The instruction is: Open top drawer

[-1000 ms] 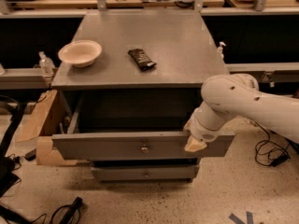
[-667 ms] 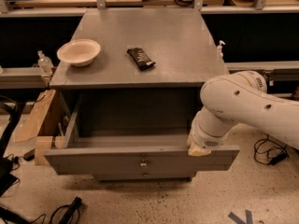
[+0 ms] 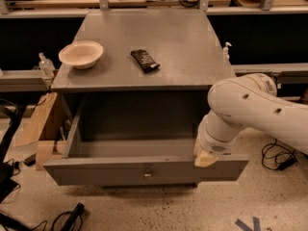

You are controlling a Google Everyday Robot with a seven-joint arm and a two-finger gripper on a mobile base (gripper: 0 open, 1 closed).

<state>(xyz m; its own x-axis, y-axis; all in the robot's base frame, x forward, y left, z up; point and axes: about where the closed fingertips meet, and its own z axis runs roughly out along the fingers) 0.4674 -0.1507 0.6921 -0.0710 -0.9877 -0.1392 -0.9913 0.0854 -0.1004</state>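
Note:
The top drawer [image 3: 144, 170] of the grey cabinet stands pulled far out toward me. Its wide grey front has a small round metal knob [image 3: 148, 174] at centre, and its deep grey box looks empty. My gripper [image 3: 206, 159] is at the right end of the drawer front, resting at its top edge, below the white arm [image 3: 250, 110]. The arm and wrist cover most of the gripper. The lower drawers are hidden under the open drawer.
On the cabinet top [image 3: 183, 47] sit a beige bowl [image 3: 81, 54] at left and a dark snack bar [image 3: 145, 60] at centre. Cardboard [image 3: 38, 124] leans at the cabinet's left. Cables [image 3: 276, 158] lie on the floor to the right and at lower left.
The drawer has slid further out toward me, and my gripper has moved with it at the right end of its front.

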